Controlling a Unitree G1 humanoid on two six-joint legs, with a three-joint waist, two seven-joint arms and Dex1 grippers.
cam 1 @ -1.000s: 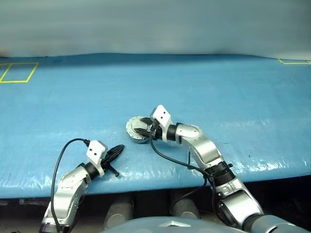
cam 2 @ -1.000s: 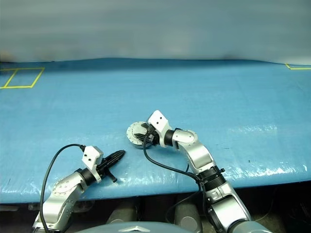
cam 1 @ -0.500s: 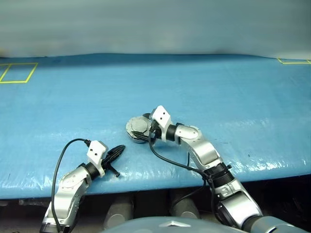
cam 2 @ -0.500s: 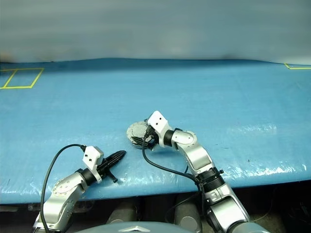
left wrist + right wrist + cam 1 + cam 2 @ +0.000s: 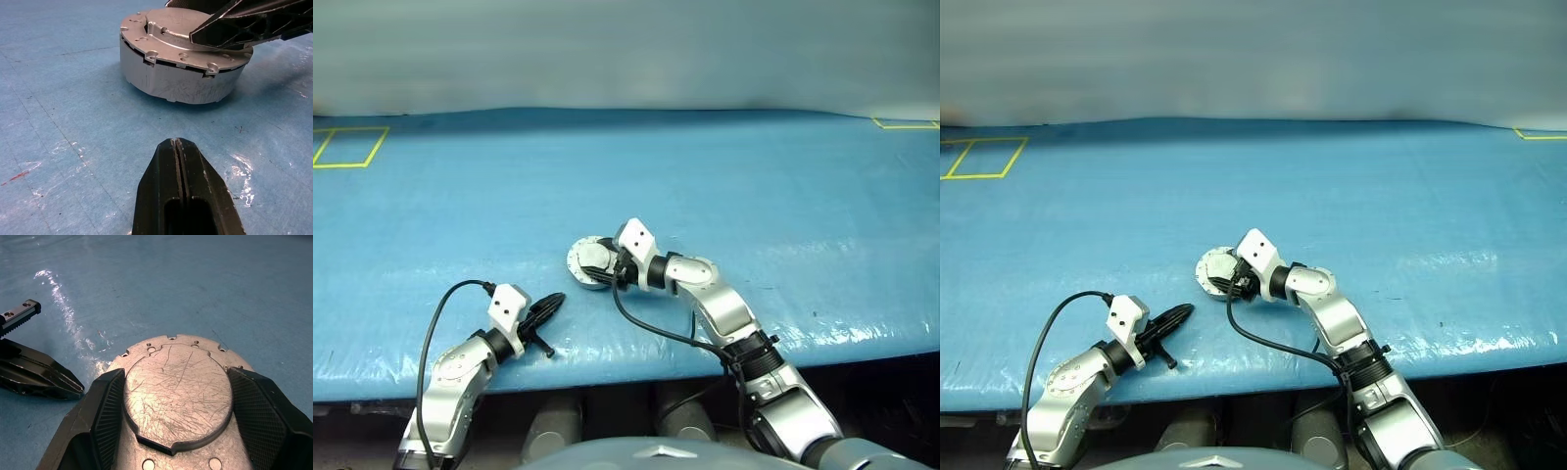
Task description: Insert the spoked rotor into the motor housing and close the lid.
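Note:
The motor housing stands on the blue table as a low grey drum, with the lid lying flat on it, plain scratched face up. My right gripper rests on the lid, open, its fingers spread to either side of the raised centre. My left gripper lies near the table's front edge, shut and empty, pointing at the housing. It also appears as a dark wedge in the right wrist view, left gripper. The spoked rotor is out of view.
The table's front edge runs nearer to me than both wrists. Yellow tape marks lie at the far left and the far right corner. A black cable loops from the right wrist.
The grey lid looked tilted under my right gripper half a second ago and now lies flat on the housing. My right wrist shifted slightly. The left arm has kept still.

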